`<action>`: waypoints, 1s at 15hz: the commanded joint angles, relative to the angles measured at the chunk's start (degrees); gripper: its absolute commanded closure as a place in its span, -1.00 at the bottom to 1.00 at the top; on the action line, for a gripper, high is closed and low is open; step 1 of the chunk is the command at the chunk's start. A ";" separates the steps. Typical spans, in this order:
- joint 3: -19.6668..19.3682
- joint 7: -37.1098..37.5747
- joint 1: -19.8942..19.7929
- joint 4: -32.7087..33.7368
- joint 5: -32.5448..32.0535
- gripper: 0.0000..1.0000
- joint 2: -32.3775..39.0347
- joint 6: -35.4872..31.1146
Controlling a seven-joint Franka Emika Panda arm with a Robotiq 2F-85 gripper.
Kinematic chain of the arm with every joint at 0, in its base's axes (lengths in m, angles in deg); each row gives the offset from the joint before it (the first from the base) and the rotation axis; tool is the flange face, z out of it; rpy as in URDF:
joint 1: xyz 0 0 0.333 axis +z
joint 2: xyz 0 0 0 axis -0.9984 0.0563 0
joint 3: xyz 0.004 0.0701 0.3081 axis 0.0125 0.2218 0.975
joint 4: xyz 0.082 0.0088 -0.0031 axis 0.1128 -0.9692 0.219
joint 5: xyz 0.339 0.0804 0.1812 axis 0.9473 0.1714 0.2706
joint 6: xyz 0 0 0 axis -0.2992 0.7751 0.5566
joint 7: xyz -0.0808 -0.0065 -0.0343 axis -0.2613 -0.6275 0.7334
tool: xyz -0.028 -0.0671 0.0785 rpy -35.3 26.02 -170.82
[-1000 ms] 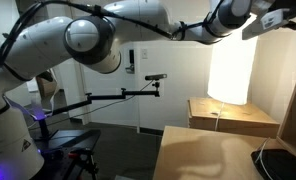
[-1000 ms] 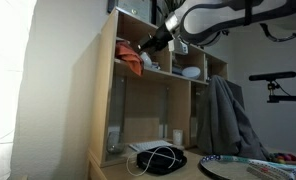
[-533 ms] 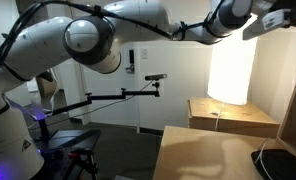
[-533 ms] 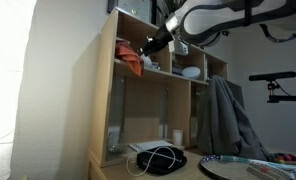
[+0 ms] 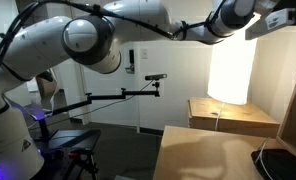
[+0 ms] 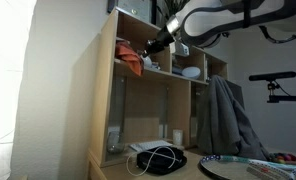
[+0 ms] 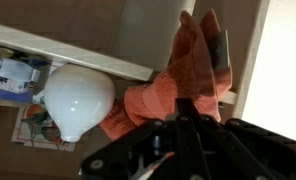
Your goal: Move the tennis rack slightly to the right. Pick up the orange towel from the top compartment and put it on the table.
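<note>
The hand [image 6: 146,46] is right at the orange towel [image 6: 132,63], bunched inside the top compartment of the shelf [image 6: 106,100]. A white bowl [image 6: 190,72] sits in a compartment beside it.

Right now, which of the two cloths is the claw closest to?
The orange towel in the top compartment of the shelf: the gripper is right at it. The grey cloth hangs lower down, away from the gripper.
</note>
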 commanded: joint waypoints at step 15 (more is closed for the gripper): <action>1.16 -0.13 0.17 -1.89 -2.87 -1.00 -1.51 6.68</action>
